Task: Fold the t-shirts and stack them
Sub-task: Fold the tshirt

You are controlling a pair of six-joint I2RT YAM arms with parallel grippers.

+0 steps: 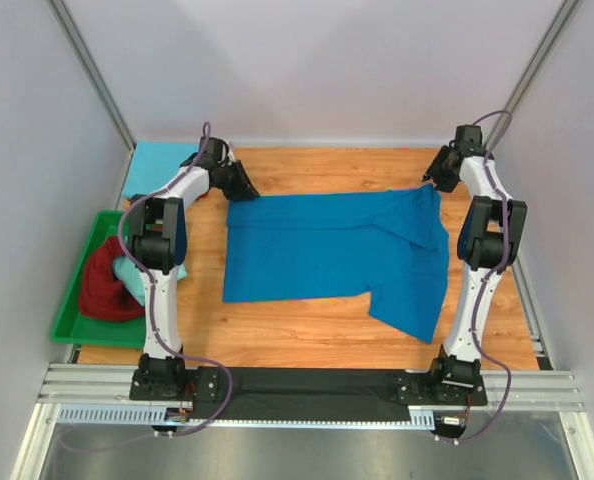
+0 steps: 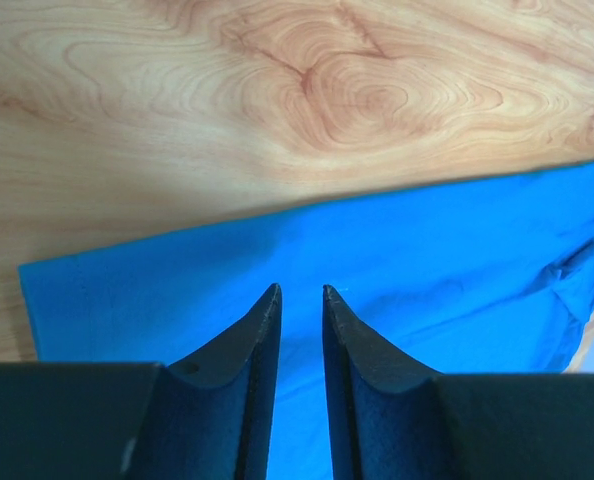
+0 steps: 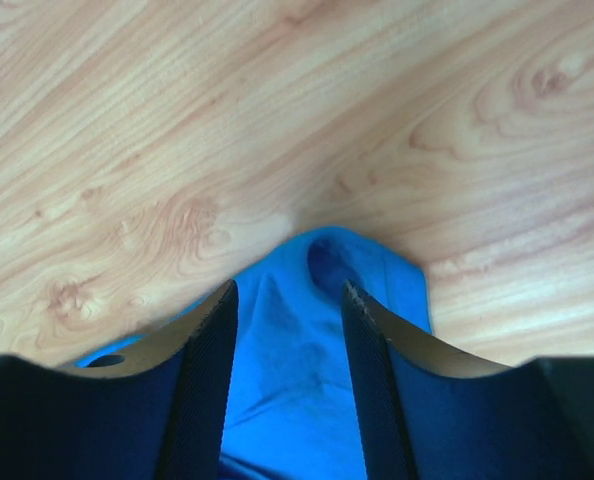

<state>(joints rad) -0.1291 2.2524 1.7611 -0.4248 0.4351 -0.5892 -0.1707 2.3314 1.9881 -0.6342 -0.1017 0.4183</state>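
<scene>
A royal blue t-shirt [image 1: 327, 250] lies spread on the wooden table, one part folded down at its right side. My left gripper [image 1: 249, 190] is at the shirt's far left corner. In the left wrist view the left gripper [image 2: 299, 290] hovers over flat blue cloth [image 2: 427, 250] with the jaws a narrow gap apart and nothing between them. My right gripper [image 1: 429, 182] is at the far right corner. In the right wrist view the right gripper [image 3: 289, 288] is open, with a raised bunch of the shirt [image 3: 287, 350] lying between the fingers.
A green tray [image 1: 77, 320] at the left edge holds a maroon shirt [image 1: 107, 290] and a pale aqua one [image 1: 127, 270]. A sky blue shirt [image 1: 162, 155] lies folded at the far left corner. White walls close in the table.
</scene>
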